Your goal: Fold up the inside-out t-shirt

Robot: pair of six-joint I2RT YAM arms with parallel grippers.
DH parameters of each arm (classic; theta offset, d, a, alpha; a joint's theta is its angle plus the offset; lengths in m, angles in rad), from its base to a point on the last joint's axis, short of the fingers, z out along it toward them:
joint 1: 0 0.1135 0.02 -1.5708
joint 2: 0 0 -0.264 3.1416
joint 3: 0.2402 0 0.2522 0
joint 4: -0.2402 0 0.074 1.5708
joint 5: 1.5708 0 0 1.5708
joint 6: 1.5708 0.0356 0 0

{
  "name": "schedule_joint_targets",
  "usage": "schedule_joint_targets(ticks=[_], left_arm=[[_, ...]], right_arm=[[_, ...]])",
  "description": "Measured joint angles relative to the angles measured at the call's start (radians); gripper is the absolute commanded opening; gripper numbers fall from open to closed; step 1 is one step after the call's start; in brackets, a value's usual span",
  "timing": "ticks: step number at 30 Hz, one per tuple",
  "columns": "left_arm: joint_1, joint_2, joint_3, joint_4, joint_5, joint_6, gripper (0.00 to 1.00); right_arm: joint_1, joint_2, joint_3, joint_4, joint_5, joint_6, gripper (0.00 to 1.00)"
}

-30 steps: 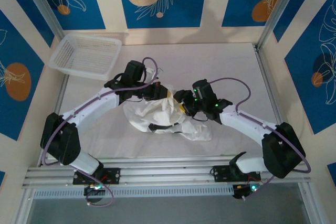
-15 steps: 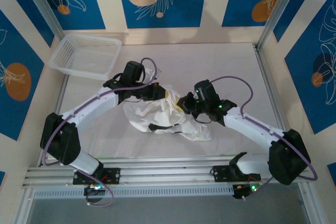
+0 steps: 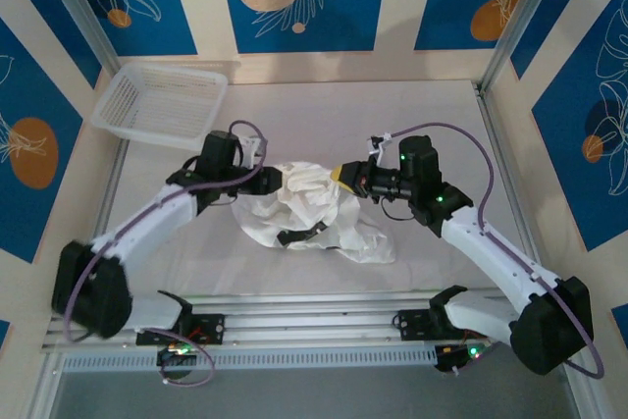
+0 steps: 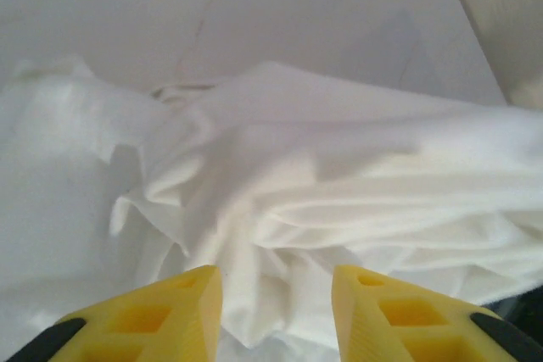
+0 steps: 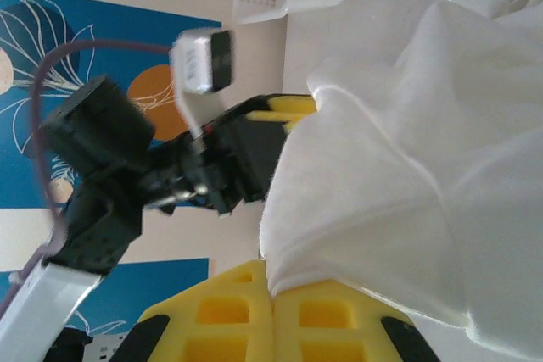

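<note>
Table: white table (image 3: pixel 412 115) is bearing the crumpled inside-out t-shirt (image 3: pixel 309 205) centrally.
Right wrist: right gripper (image 5: pixel 273 287) is pinching a shirt fold, fingers pressed together.
Left wrist: left gripper (image 4: pixel 276 294) is hovering spread over cloth.
Change: left gripper is drawing back leftward, newly spread.

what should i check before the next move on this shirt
1. Right tool shut on shirt: ok.
2. Left tool gripping shirt: not ok, open, nothing pinched.
3. Shirt lying flat: not ok, bunched up.
4. Basket apart from shirt: ok.
5. Which part of the shirt the right tool holds: cannot tell.
</note>
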Motion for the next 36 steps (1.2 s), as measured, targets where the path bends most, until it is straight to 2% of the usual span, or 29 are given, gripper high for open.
schedule_joint_targets(ticks=[2, 6, 10, 15, 19, 20, 21, 25, 27, 29, 31, 32, 33, 36], left_arm=[[-0.092, -0.079, -0.035, 0.017, -0.085, 0.014, 0.23], [-0.214, -0.067, -0.053, 0.061, -0.175, -0.035, 0.20], [-0.270, 0.036, -0.053, 0.107, -0.278, -0.134, 0.44], [-0.267, 0.133, -0.042, 0.171, -0.364, -0.203, 0.71], [-0.259, 0.195, -0.005, 0.214, -0.375, -0.206, 0.77], [-0.253, 0.212, 0.003, 0.236, -0.350, -0.202, 0.85], [-0.247, 0.226, 0.009, 0.257, -0.321, -0.201, 0.87], [-0.229, 0.290, 0.046, 0.326, -0.205, -0.226, 0.89], [-0.228, 0.310, 0.055, 0.338, -0.186, -0.244, 0.80], [-0.224, 0.324, 0.058, 0.340, -0.178, -0.265, 0.65], [-0.212, 0.339, 0.062, 0.341, -0.175, -0.288, 0.38], [-0.206, 0.344, 0.063, 0.340, -0.171, -0.286, 0.21], [-0.197, 0.348, 0.063, 0.339, -0.168, -0.294, 0.00], [-0.173, 0.344, 0.065, 0.340, -0.136, -0.295, 0.00]], right_arm=[[0.000, 0.009, 0.000, 0.009, -0.011, 0.000, 0.00], [0.000, 0.024, 0.001, 0.012, -0.019, 0.000, 0.00], [0.002, 0.027, 0.001, 0.013, -0.022, 0.000, 0.00], [0.020, 0.027, 0.005, 0.017, -0.022, 0.001, 0.00], [0.039, 0.027, 0.005, 0.018, -0.022, 0.001, 0.00], [0.043, 0.027, 0.005, 0.018, -0.022, 0.001, 0.00], [0.045, 0.027, 0.005, 0.018, -0.022, 0.001, 0.00], [0.051, 0.027, 0.011, 0.018, -0.022, 0.001, 0.00], [0.052, 0.027, 0.013, 0.020, -0.021, 0.001, 0.00], [0.055, 0.027, 0.013, 0.021, -0.021, 0.001, 0.00], [0.057, 0.027, 0.014, 0.021, -0.022, 0.001, 0.00], [0.056, 0.027, 0.014, 0.021, -0.023, 0.001, 0.00], [0.056, 0.027, 0.014, 0.021, -0.026, 0.002, 0.00], [0.026, 0.026, 0.014, 0.010, -0.037, 0.004, 0.00]])
